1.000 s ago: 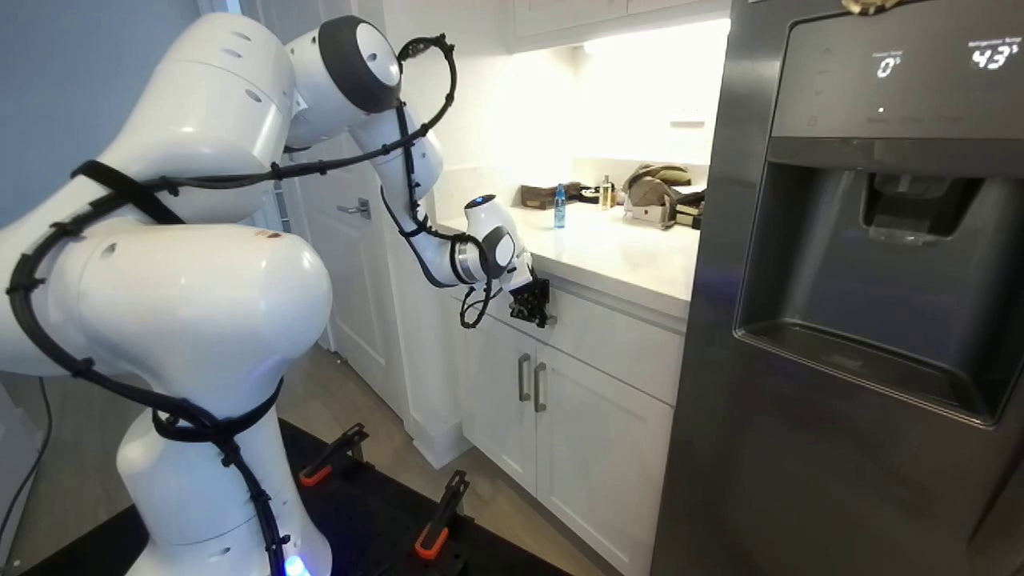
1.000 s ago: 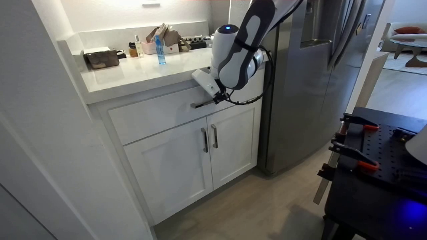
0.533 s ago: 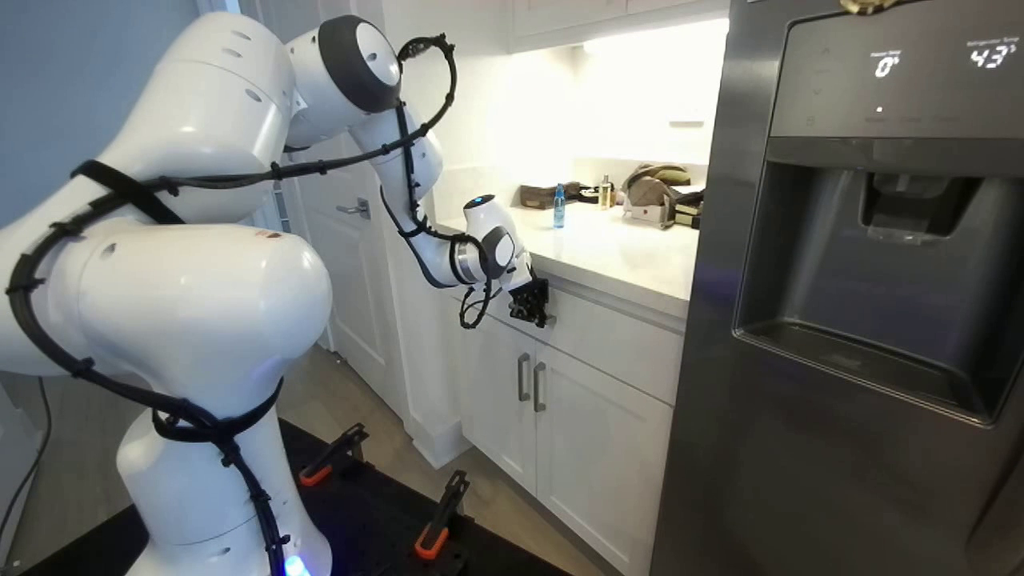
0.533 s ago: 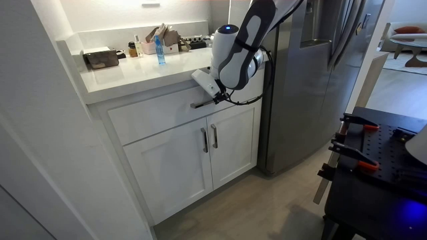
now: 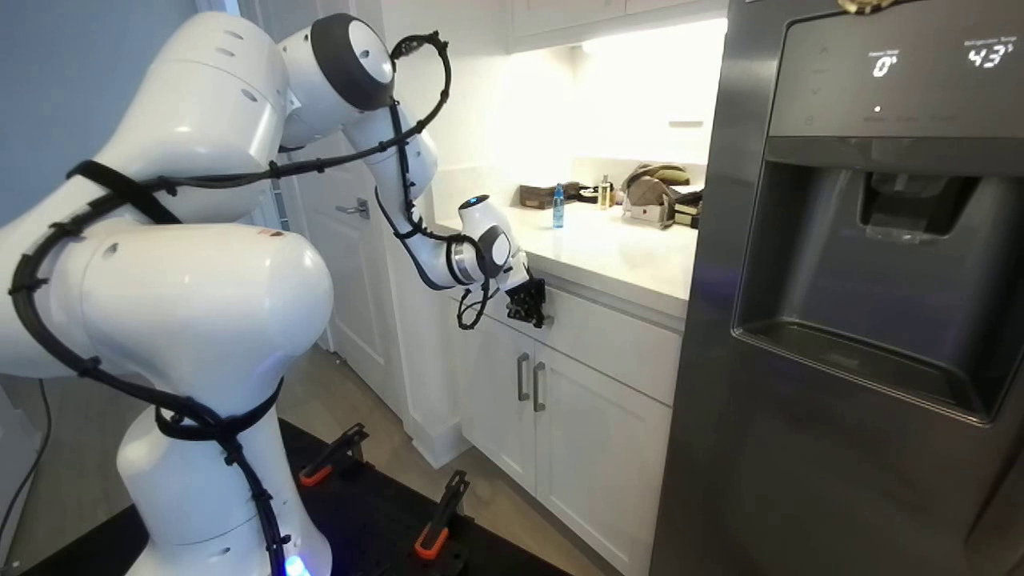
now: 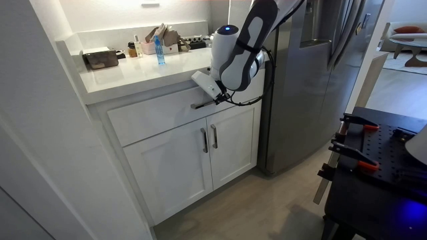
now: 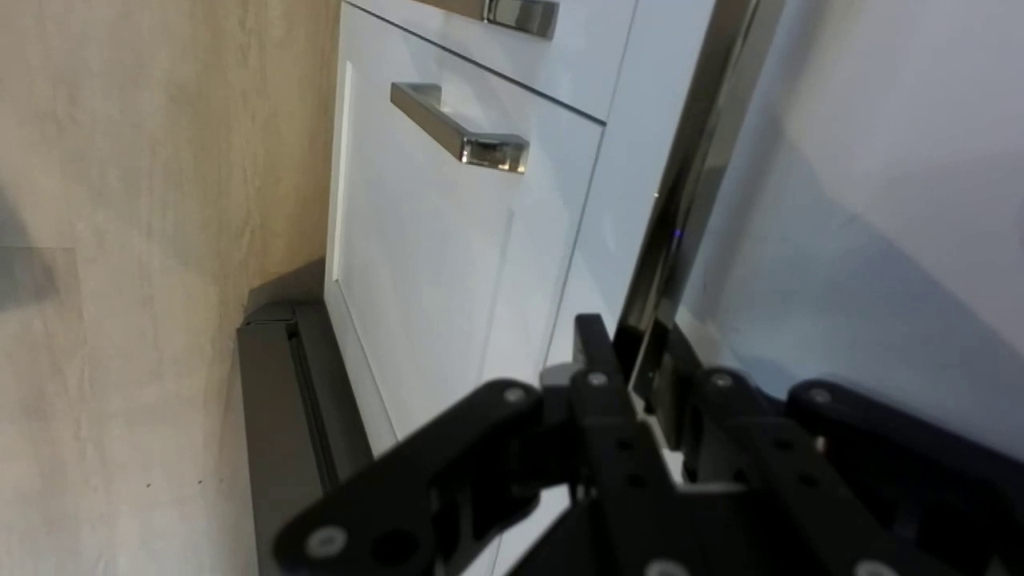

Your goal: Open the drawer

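A refrigerator [image 6: 300,100] stands beside 2 cabinet doors [image 6: 195,163].

Fingers [image 7: 594,348] had that silver handle [image 7: 688,200] on the drawer [image 7: 864,152] pinched right between 'em, wood floor [image 7: 144,240] off left.

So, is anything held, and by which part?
The hand grips the white drawer by its silver bar handle, near the end toward the grey metal refrigerator.

Fridge display [image 5: 932,92]: lit "0" [image 5: 881,66] at left, "43" [image 5: 985,57] at right; small lettering [image 5: 990,42] above, too blurred.
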Tool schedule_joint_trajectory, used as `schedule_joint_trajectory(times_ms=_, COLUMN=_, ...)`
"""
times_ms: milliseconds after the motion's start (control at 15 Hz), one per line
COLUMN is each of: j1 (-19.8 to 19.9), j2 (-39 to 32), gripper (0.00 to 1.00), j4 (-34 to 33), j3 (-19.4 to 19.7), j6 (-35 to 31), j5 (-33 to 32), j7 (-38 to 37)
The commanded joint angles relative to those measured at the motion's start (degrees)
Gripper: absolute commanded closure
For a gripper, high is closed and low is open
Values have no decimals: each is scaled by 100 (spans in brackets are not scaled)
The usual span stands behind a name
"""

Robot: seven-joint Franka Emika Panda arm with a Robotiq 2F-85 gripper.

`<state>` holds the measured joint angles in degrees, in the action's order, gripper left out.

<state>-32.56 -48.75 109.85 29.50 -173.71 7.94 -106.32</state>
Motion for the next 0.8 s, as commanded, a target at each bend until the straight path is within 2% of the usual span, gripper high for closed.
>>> schedule_joint_trajectory(times_ms=0, j1=-688, j2=617, gripper=95, j4=656, j3=91, j6=-222, j5=-175, j7=52)
schedule_joint_trajectory(times_ms=733, j1=-1735, j2=752, gripper=95, j4=1513, j3=665, j6=-658, j5=75, j7=-308)
